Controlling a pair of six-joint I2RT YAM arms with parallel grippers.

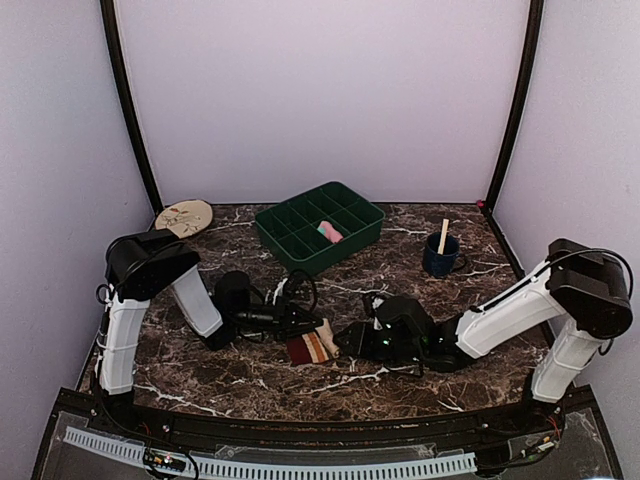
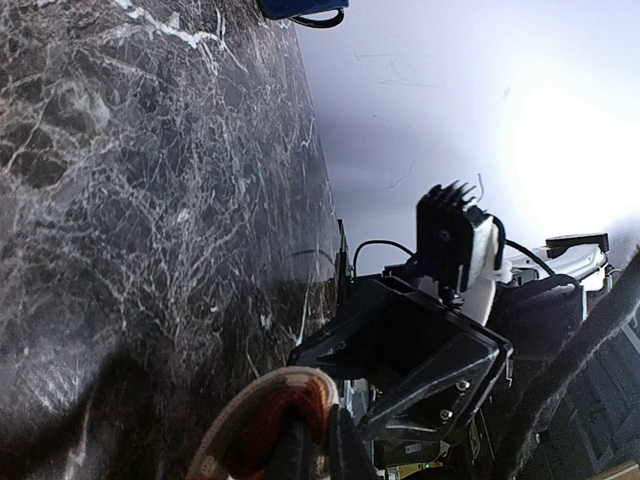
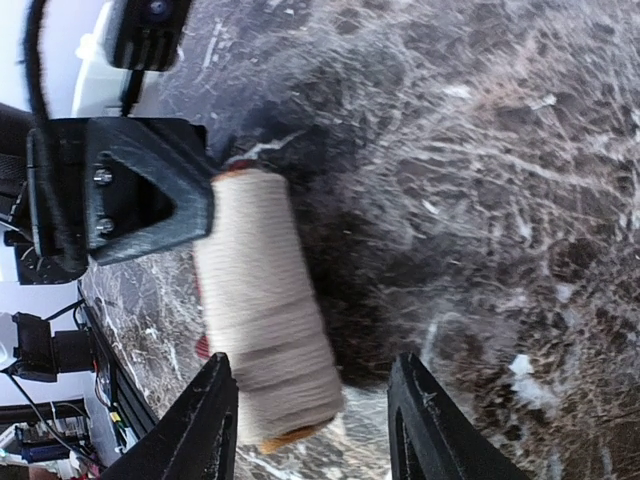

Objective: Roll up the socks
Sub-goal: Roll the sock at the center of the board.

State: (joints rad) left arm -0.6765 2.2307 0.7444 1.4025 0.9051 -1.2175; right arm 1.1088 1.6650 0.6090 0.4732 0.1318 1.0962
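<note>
The beige striped sock (image 1: 313,345) lies rolled up mid-table, its maroon and orange bands showing at one end. My left gripper (image 1: 303,324) is shut on it, and in the left wrist view its dark fingers (image 2: 322,445) pinch the coil of the roll (image 2: 250,420). From the right, my right gripper (image 1: 349,340) faces the roll. In its wrist view the beige roll (image 3: 262,300) sits near its left finger, and the gripper (image 3: 315,425) is open with a wide gap. The pink sock (image 1: 329,232) lies in the green tray.
A green compartment tray (image 1: 300,240) stands at the back centre. A blue mug (image 1: 440,257) with a wooden stick in it is at the back right. A round beige disc (image 1: 184,216) rests at the back left corner. Dark posts frame the walls.
</note>
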